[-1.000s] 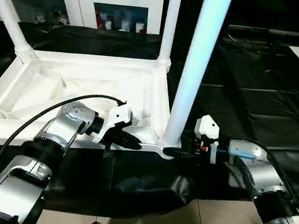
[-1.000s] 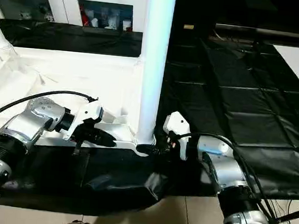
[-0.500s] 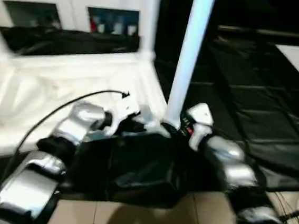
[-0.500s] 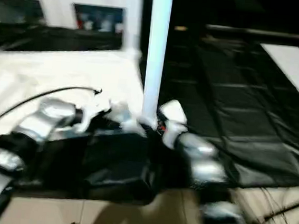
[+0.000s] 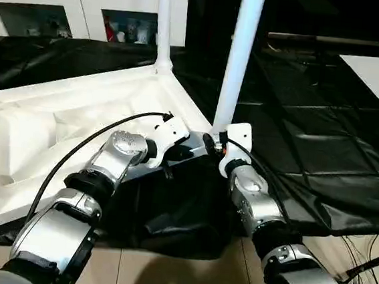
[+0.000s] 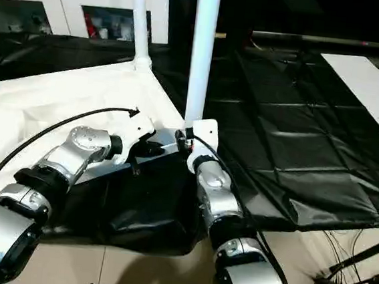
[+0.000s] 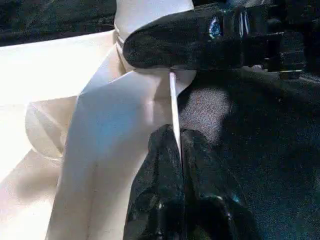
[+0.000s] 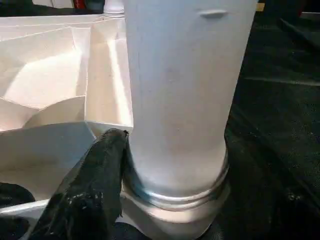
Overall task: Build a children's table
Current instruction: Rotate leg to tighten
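While the upturned table top (image 5: 57, 122) lies across the black sheet (image 5: 298, 126), its near-corner leg (image 5: 242, 46) stands upright at twelve o'clock from my right gripper (image 5: 215, 142), spread around its base; left gripper (image 7: 176, 150) pinches the rim.

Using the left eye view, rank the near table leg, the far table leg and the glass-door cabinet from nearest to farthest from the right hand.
1. Near table leg, right at the right hand.
2. Far table leg, at the tabletop's back corner.
3. Glass-door cabinet, along the back wall.

light: bright on white plastic | backdrop: dark | blur: none
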### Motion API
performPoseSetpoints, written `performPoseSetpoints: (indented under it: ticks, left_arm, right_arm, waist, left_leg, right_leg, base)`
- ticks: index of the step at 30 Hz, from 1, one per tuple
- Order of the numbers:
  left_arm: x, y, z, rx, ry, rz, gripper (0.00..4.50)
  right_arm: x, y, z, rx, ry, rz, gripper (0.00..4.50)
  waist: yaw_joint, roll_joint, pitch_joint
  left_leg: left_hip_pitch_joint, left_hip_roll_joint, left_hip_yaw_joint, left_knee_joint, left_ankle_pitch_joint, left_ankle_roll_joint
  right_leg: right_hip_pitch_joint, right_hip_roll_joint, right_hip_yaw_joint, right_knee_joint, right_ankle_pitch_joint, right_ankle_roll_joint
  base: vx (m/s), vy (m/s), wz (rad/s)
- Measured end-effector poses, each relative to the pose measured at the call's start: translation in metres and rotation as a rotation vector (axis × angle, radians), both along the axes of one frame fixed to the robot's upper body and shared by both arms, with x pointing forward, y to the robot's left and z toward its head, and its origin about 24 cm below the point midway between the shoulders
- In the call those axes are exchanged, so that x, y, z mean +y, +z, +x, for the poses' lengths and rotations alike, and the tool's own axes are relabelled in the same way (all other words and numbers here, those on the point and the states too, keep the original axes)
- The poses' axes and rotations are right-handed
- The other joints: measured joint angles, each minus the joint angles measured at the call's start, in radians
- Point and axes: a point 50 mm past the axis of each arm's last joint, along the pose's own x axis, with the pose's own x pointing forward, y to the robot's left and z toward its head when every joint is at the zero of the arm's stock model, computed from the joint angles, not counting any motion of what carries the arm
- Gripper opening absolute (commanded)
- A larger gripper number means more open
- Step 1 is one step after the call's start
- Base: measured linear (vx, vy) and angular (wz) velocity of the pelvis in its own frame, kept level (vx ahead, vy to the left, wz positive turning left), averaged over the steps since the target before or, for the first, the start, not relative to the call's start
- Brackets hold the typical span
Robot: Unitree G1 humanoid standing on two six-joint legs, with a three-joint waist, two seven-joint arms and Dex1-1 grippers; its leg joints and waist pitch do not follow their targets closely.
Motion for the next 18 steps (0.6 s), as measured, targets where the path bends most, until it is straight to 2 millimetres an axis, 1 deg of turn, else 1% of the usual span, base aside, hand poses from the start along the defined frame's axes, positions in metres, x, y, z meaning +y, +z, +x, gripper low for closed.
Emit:
performPoseSetpoints:
  ticks: [3,4,5,7,11,14,15,16,18]
  left_arm:
    - [0.001,0.0,0.0,-0.011,-0.013,0.003,0.0]
    - [0.001,0.001,0.0,-0.015,-0.019,0.008,0.0]
    - [0.003,0.001,0.0,-0.016,-0.021,0.011,0.0]
    - [0.003,0.002,0.0,-0.019,-0.036,0.011,0.0]
    - [0.002,0.003,-0.001,-0.023,-0.071,0.011,0.0]
    - [0.002,0.004,-0.002,-0.021,-0.092,0.008,0.0]
    - [0.002,0.005,-0.003,-0.019,-0.105,0.008,0.0]
    - [0.007,0.005,-0.004,-0.013,-0.129,0.009,0.0]
    - [0.018,0.006,-0.007,0.0,-0.162,0.018,0.0]
  right_arm:
    - [0.0,-0.001,-0.001,-0.008,-0.004,0.017,3.55]
    - [0.0,-0.001,-0.001,-0.014,0.002,0.018,3.55]
    - [-0.002,0.0,-0.001,-0.018,0.006,0.016,3.73]
    - [-0.008,0.0,0.0,-0.028,0.019,0.002,3.88]
    - [-0.019,0.006,0.001,-0.066,0.099,-0.059,3.88]
    - [-0.027,0.008,-0.001,-0.082,0.164,-0.088,3.88]
    - [-0.033,0.01,-0.004,-0.085,0.215,-0.093,3.88]
    - [-0.047,0.011,-0.008,-0.082,0.31,-0.118,3.88]
    - [-0.068,0.014,-0.016,-0.066,0.438,-0.143,3.88]
  waist:
    - [0.001,0.0,0.0]
    - [0.001,0.0,0.0]
    - [0.002,0.0,0.0]
    - [0.005,0.0,0.0]
    - [0.015,0.001,0.0]
    - [0.018,0.001,0.0]
    - [0.021,0.001,0.0]
    - [0.023,0.001,0.0]
    - [0.025,0.0,0.0]
  left_leg:
    - [0.0,0.0,0.0,-0.001,0.0,0.0]
    - [0.0,0.0,0.0,-0.003,0.0,0.0]
    - [0.0,0.0,0.0,-0.004,0.0,0.0]
    - [0.0,0.0,0.001,-0.006,0.0,0.0]
    - [0.001,0.0,0.001,-0.01,0.0,0.0]
    - [0.0,0.001,0.001,-0.011,0.0,0.0]
    - [-0.001,0.001,0.001,-0.011,0.0,0.0]
    - [-0.001,0.001,0.001,-0.011,0.0,0.0]
    - [-0.002,0.001,0.001,-0.01,0.0,0.0]
  right_leg:
    - [0.0,0.0,0.0,0.0,0.001,-0.001]
    - [0.0,0.0,0.0,0.0,0.001,-0.001]
    - [0.0,0.0,0.0,0.0,0.001,-0.001]
    - [0.0,0.0,0.0,0.001,0.004,-0.003]
    - [-0.001,0.0,-0.001,0.001,0.011,-0.006]
    - [-0.001,0.001,-0.002,0.002,0.012,-0.008]
    - [-0.001,0.001,-0.002,0.002,0.012,-0.008]
    - [0.0,0.001,-0.001,0.001,0.012,-0.008]
    - [0.0,0.001,-0.001,0.001,0.012,-0.007]
  base:
    - [0.0,0.0,0.0]
    - [0.0,0.0,0.0]
    - [0.0,0.0,0.0]
    - [0.0,0.0,0.0]
    - [0.0,0.0,0.0]
    - [0.0,0.0,0.0]
    - [0.0,0.0,0.0]
    - [0.0,0.0,0.0]
    - [0.0,0.0,0.0]
